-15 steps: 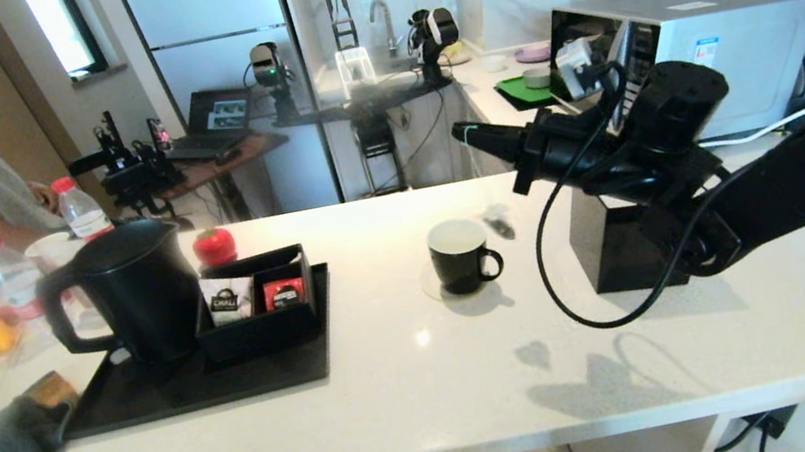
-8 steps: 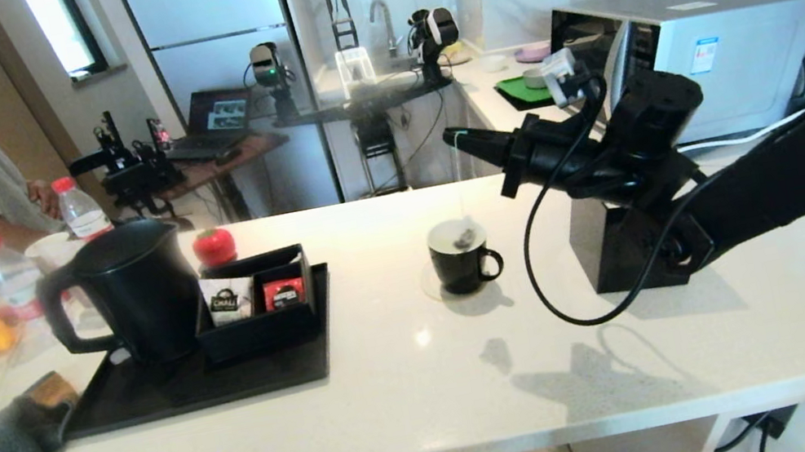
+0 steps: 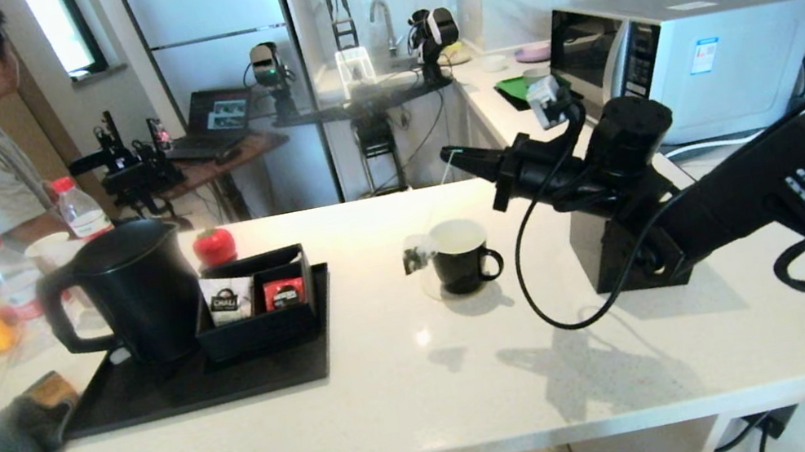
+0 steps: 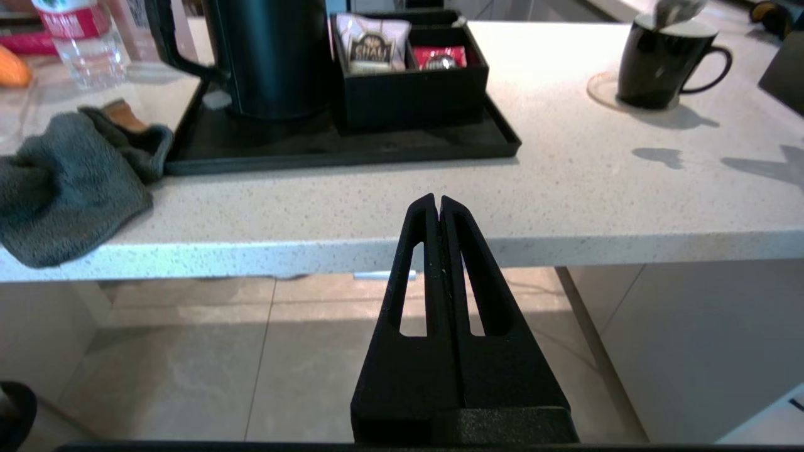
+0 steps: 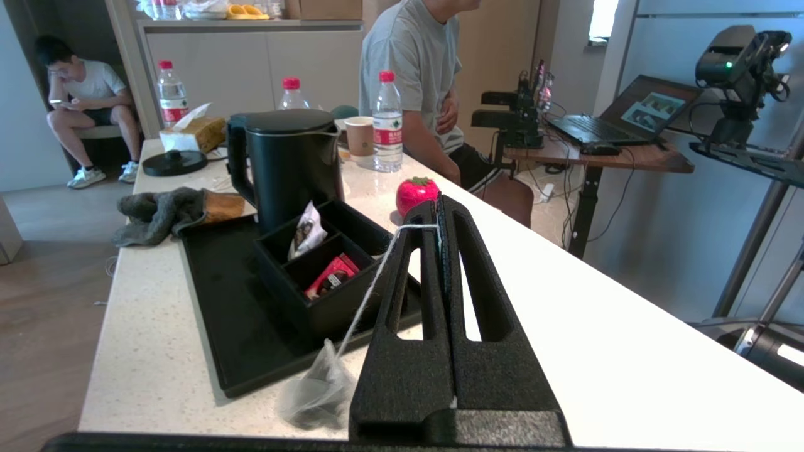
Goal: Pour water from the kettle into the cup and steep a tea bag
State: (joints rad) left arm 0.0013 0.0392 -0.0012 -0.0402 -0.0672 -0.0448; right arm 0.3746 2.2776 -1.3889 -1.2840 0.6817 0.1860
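The kettle [image 3: 129, 292], a large matte black jug with a wide round mouth and a big loop handle, stands upright at the left end of a black tray, handle turned toward the counter's left edge. The cup [image 3: 461, 255], a small black mug with a white inside, stands upright mid-counter, well apart from it. The tea bag [image 3: 414, 256], a pale pouch of dark leaves, hangs by its thin white string just beside the cup's left side, outside the rim.
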